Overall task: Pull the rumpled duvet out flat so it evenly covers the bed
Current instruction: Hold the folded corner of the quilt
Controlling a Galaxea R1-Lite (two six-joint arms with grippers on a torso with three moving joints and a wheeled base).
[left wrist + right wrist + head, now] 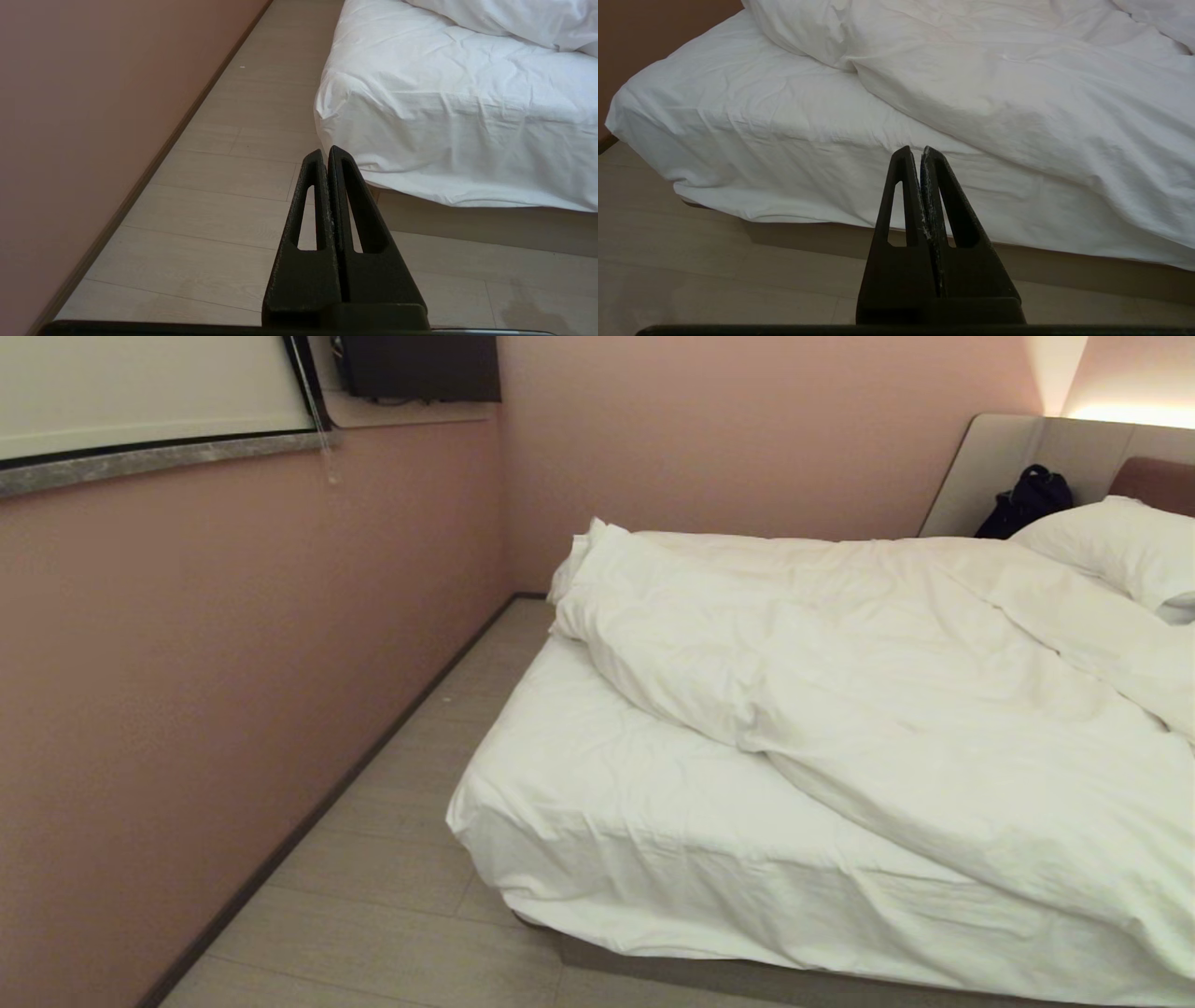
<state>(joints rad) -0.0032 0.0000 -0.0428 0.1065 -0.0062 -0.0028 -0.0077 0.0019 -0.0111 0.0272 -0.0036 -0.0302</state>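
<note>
Duvet (896, 709) is lying bunched in a thick diagonal band across the bed (597, 821), running from the far corner at the foot toward the near edge on the headboard side. Bare white sheet (569, 756) is showing over the near corner at the foot and is hanging down that side above the beige base. A pillow (1120, 551) is sitting at the head end against the headboard (1008, 457), with a dark bag (1027, 502) resting beside it at the far corner. Left gripper (326, 154) is hovering over the pale floor (210, 196) just off the near foot corner, its fingers pressed together and holding nothing. Right gripper (916, 153) is pointing at the near side of the mattress, fingers likewise pressed together and empty. A pink wall (187, 663) is running along the floor strip beyond the foot.
</note>
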